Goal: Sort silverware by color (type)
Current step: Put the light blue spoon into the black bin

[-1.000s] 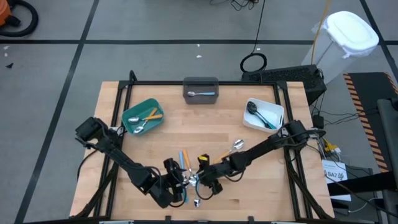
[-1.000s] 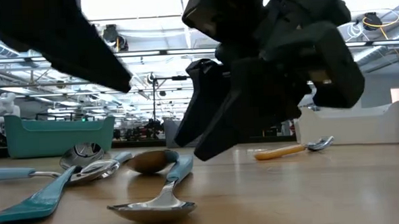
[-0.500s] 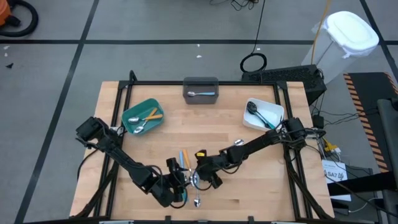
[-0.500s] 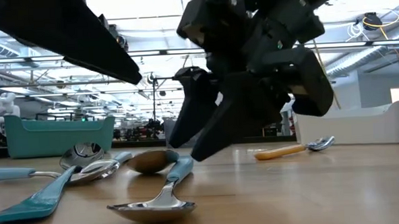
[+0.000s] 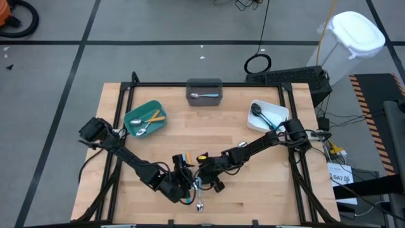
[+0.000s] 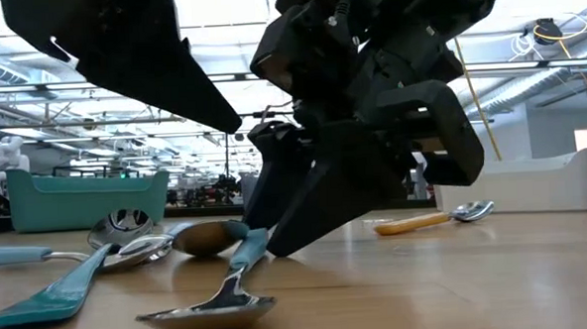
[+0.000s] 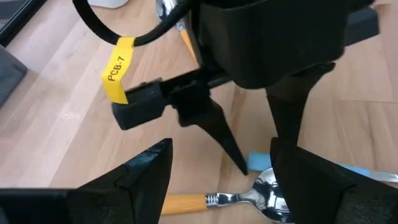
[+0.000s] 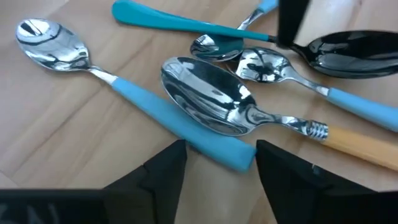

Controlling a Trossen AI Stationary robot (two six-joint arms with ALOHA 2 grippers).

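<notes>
Both grippers work at the near middle of the table (image 5: 266, 190), over a small pile of silverware (image 8: 249, 81). The right gripper (image 8: 217, 165) is low over the pile and its jaws stand apart, one on each side of the end of a blue handle that belongs to a silver spoon (image 8: 53, 40); the fingers do not yet press it. Across this handle lies a bigger silver spoon with orange handle (image 8: 214, 99), and beyond it are a black spoon head (image 8: 354, 53) and more blue-handled pieces. The left gripper (image 7: 221, 177) is just beside the right one, above the wood, with its jaws wide apart and nothing between them. In the low view, one blue-handled spoon (image 6: 215, 302) lies in front with its handle lifted toward the dark fingers. Farther back, the teal bin (image 5: 130, 117) holds some orange-handled pieces, the grey bin (image 5: 204, 84) holds one spoon, and the white bin (image 5: 281, 114) holds black-headed ones.
</notes>
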